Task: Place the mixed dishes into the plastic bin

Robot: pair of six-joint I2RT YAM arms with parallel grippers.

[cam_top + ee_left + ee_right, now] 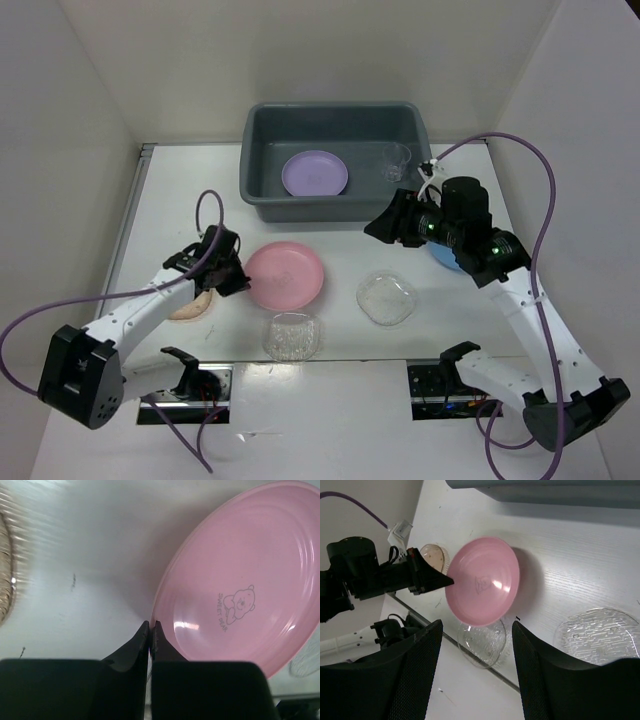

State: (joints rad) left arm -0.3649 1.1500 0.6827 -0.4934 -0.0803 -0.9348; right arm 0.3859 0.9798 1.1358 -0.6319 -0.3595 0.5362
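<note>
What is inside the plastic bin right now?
A lilac plate and a small clear cup sit inside the plastic bin. Its near wall hides the floor strip just behind it.

High rear overhead view — left wrist close on the pink plate (240, 595), right wrist farther off, same plate.

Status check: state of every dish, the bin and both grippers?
bin: holds two items
lilac plate: flat inside bin
cup: inside bin
pink plate: on table, rim pinched
peach plate: on table, under left arm
blue plate: on table, under right arm
left clear dish: on table, untouched
right clear dish: on table, untouched
left gripper: shut on pink plate's rim
right gripper: open, empty
</note>
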